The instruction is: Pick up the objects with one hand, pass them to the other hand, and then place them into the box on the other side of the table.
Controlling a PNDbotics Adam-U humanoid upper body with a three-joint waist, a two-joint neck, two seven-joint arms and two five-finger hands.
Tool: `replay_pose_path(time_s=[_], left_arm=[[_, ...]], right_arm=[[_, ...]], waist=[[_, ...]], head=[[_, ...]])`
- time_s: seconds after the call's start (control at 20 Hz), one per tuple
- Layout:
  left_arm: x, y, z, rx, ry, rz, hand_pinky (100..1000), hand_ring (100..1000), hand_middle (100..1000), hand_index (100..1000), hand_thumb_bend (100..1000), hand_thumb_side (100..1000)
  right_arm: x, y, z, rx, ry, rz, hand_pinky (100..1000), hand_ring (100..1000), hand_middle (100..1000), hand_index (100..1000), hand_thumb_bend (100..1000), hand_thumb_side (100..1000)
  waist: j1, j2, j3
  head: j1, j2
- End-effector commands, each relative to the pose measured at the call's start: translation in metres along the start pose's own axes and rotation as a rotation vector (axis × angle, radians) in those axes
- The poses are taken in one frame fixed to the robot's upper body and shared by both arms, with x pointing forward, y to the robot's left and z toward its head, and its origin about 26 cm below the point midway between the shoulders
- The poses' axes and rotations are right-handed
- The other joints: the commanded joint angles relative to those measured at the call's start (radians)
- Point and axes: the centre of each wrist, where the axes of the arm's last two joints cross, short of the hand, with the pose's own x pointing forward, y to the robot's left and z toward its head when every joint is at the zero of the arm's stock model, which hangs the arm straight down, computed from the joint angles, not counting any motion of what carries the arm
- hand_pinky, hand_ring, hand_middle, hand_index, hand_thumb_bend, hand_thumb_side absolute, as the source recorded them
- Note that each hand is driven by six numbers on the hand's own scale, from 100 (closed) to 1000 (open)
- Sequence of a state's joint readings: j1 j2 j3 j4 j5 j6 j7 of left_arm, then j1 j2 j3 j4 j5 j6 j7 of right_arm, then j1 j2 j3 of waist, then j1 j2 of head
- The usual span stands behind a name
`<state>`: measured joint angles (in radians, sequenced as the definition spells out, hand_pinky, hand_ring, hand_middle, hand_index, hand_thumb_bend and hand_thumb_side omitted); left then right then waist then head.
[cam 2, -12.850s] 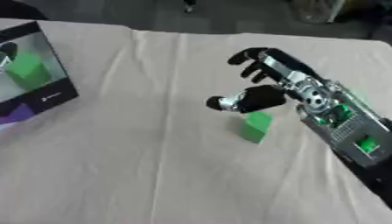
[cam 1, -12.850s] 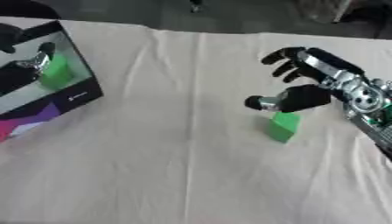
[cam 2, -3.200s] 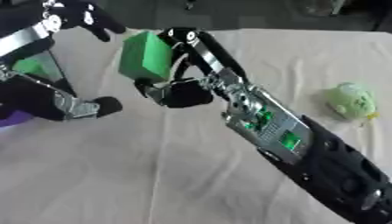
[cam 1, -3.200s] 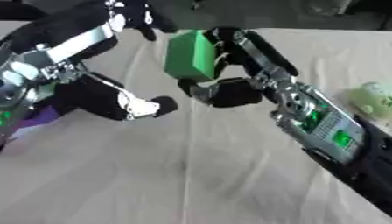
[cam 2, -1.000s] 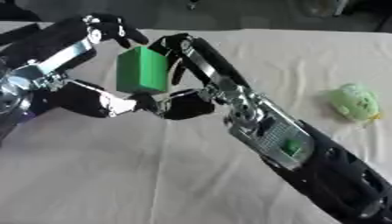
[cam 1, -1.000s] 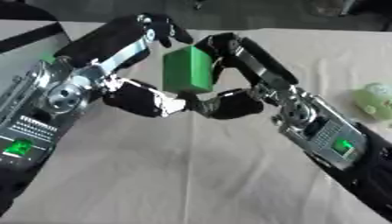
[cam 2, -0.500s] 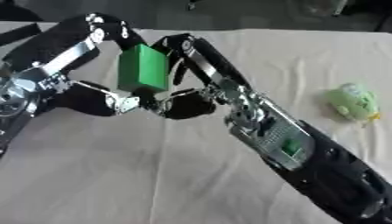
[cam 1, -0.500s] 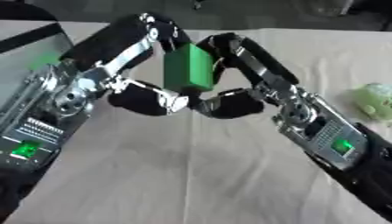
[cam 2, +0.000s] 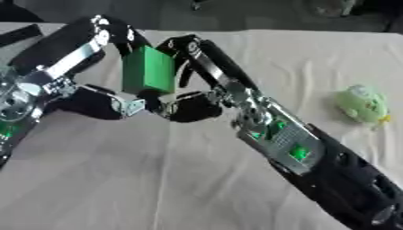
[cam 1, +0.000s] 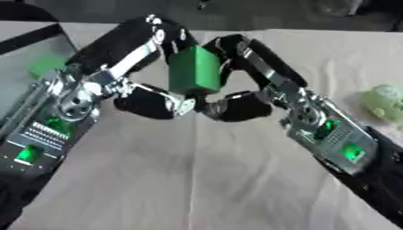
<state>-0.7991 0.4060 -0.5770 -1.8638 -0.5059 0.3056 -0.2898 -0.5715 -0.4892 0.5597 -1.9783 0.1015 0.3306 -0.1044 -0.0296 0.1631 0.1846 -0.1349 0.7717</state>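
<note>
Left eye view is showing me the box (cam 1: 31, 63) at the far left edge of the table, mostly hidden behind my left arm; I am seeing only its dark rim and a blurred patch of green (cam 1: 46, 66) inside it, and I cannot tell what that patch is. The cloth-covered table (cam 1: 204, 179) is lying pale and bare across the whole near half, so there is open room below and between the two forearms. Its far edge is running along the top of the view, with dark floor beyond. Near the right edge a pale green soft toy (cam 2: 360, 104) is lying on the cloth, well apart from both hands. The green block (cam 1: 194, 72) is off the table, held upright between the two hands above the middle of the cloth. My left hand (cam 1: 150, 96) is coming in from the lower left, its fingers arching over the block's top and left side and its thumb reaching under the lower edge, so it is curling round the block. My right hand (cam 2: 193, 105) is coming in from the lower right, its fingers lying along the block's right side and its thumb tucked beneath, so it too is gripping the block. The two thumbs are almost meeting just below the block.
</note>
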Motion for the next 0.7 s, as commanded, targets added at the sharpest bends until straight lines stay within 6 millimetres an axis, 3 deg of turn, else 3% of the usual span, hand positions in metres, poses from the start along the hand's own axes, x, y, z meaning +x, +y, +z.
replay_pose_path(time_s=[0.05,0.1,0.3,0.65,0.7], left_arm=[[-0.003,0.007,0.001,0.027,0.016,-0.016,812,510,413,436,144,105],[-0.003,0.007,0.002,0.028,0.017,-0.018,812,508,408,430,138,101],[-0.003,0.013,0.007,0.047,0.023,-0.022,811,505,402,423,136,100],[-0.007,0.027,0.026,0.079,0.052,-0.033,811,505,400,419,148,100],[-0.008,0.029,0.029,0.081,0.059,-0.036,810,505,401,419,107,100]], right_arm=[[0.007,-0.003,0.000,-0.005,-0.026,0.024,509,625,638,639,564,227],[0.006,-0.003,0.001,0.003,-0.024,0.037,536,655,674,679,652,267],[0.005,-0.004,0.002,0.048,-0.010,0.112,593,728,746,781,766,374],[0.001,-0.010,0.004,0.055,0.048,0.229,626,760,782,832,817,452],[0.000,-0.011,0.005,0.052,0.054,0.238,625,760,782,832,793,457]], waist=[[0.003,-0.017,-0.002],[0.004,-0.017,-0.002],[0.005,-0.019,-0.003],[0.010,-0.022,0.001],[0.010,-0.022,0.001]], head=[[-0.001,-0.002],[-0.001,-0.002],[-0.004,-0.002],[-0.012,-0.002],[-0.013,-0.002]])
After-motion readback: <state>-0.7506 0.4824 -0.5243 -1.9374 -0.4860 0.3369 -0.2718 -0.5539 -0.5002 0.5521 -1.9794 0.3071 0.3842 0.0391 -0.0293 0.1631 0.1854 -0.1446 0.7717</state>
